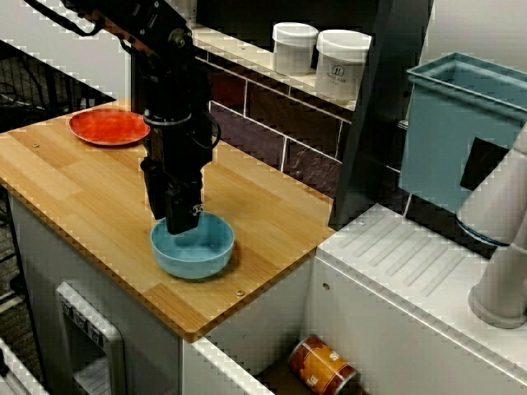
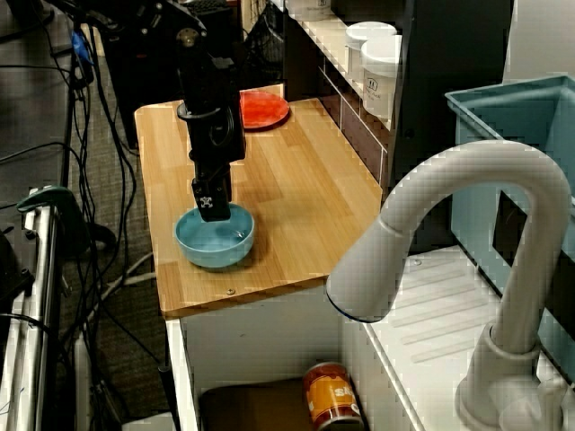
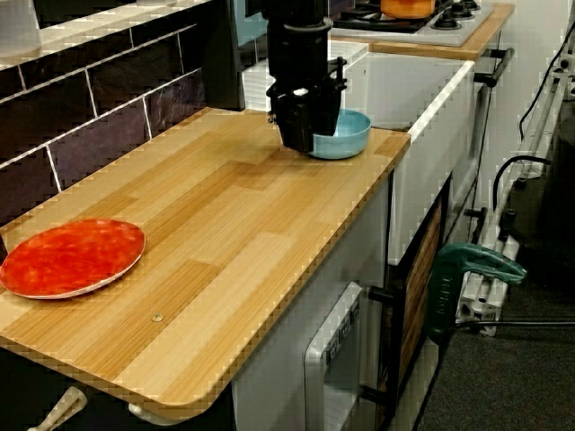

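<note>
The gripper (image 1: 183, 224) is down at the left rim of the blue bowl (image 1: 202, 251), which sits near the right end of the wooden counter (image 1: 90, 189). I cannot tell whether its fingers are spread or pinching the rim. A red plate (image 1: 107, 126) lies far left, and the white jar (image 1: 342, 64) bears a dark mark too small to read.
</note>
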Robot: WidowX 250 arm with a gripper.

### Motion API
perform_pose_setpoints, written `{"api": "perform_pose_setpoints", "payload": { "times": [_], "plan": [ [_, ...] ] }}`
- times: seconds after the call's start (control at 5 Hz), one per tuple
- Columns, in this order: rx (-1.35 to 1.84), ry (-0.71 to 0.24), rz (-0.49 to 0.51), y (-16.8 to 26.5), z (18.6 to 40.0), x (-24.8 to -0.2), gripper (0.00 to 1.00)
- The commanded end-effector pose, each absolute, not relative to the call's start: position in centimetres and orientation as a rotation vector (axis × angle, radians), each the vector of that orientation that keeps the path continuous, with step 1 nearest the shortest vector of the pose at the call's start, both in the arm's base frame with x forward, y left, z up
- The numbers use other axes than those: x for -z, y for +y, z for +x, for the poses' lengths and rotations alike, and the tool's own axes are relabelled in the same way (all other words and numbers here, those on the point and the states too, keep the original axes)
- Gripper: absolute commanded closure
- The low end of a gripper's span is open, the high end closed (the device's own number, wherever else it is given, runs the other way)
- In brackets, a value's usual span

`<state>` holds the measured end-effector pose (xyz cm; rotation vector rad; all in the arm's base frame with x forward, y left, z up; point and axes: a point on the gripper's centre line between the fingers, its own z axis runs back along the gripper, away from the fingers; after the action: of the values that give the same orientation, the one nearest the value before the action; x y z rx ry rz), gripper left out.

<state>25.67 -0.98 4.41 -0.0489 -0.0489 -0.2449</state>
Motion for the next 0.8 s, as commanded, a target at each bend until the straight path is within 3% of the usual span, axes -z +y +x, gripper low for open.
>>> {"api": "perform_pose_setpoints", "payload": {
  "times": [0.0, 0.6],
  "plan": [
    [0.223, -0.114, -0.034, -1.9, 25.2, -7.1, 0.0],
    [0.206, -0.139, 0.004, -3.8, 24.7, -7.4, 0.0]
  ]
}}
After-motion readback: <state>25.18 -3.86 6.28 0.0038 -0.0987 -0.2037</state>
